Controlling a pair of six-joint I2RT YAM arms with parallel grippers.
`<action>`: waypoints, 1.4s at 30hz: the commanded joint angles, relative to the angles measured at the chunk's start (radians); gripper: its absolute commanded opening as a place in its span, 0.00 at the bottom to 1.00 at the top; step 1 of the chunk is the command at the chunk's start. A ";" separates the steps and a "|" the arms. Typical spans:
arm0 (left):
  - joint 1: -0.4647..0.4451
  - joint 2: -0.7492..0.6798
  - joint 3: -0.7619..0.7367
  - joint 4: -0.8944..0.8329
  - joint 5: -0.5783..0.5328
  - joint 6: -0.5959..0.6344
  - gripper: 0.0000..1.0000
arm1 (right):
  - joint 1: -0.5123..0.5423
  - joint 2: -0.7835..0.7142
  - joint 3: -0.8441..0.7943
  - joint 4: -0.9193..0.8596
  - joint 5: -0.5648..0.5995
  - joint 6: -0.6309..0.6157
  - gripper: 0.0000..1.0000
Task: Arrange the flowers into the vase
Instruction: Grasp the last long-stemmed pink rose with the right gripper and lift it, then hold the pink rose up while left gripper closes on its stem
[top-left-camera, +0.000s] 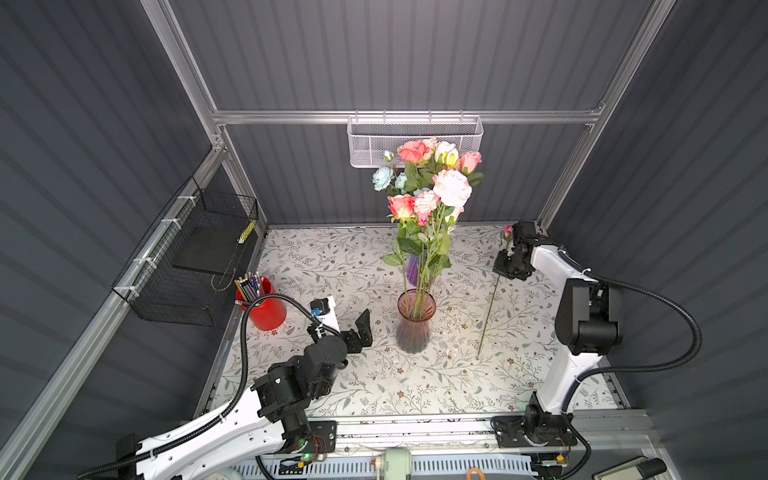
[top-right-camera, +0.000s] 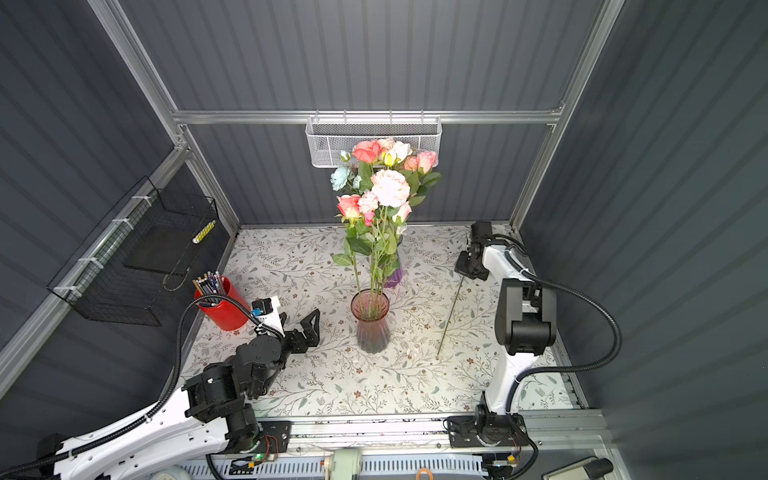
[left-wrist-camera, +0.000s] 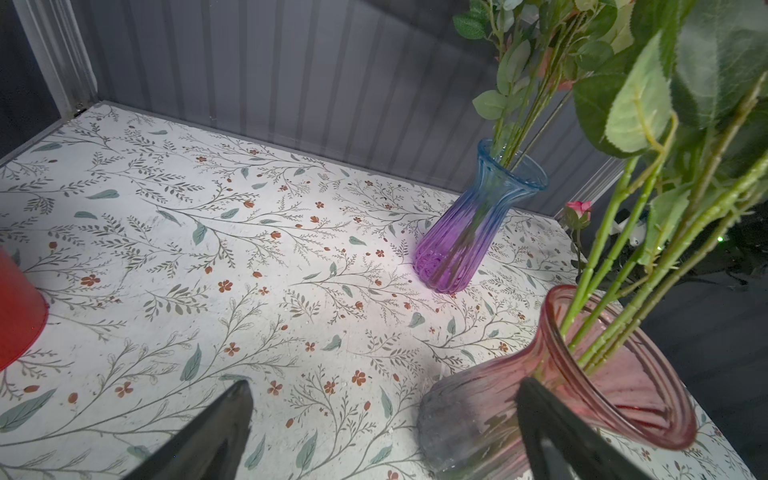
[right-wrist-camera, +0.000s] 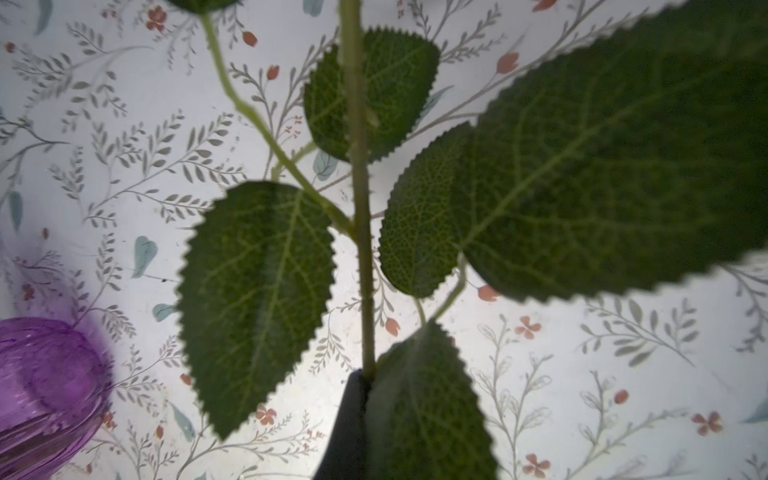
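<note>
right gripper (top-left-camera: 513, 264) pinches one rose (top-left-camera: 488, 316) by its stem, right of centre | left gripper (top-left-camera: 361, 331) wide open beside pink vase (top-left-camera: 415, 328) (centre, flowers (top-left-camera: 451, 187) stand in it) | risk: the long leafy stem could snag those flowers and tip the vase

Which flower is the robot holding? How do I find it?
Start at the flowery table and go to its right side, past the pink vase full of roses. There the right hand pinches one flower by its stem. It is the only one outside a vase, a thin slanting stem with a small pink bud.
</note>
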 joint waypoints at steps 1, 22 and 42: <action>0.003 -0.004 0.056 0.020 0.065 0.070 1.00 | 0.010 -0.087 -0.058 0.047 -0.019 0.033 0.00; 0.000 0.628 0.666 0.154 0.874 0.416 0.80 | 0.121 -0.975 -0.308 0.121 -0.144 0.086 0.00; -0.014 0.990 0.929 0.242 1.064 0.342 0.71 | 0.158 -1.257 -0.392 0.219 -0.425 0.199 0.00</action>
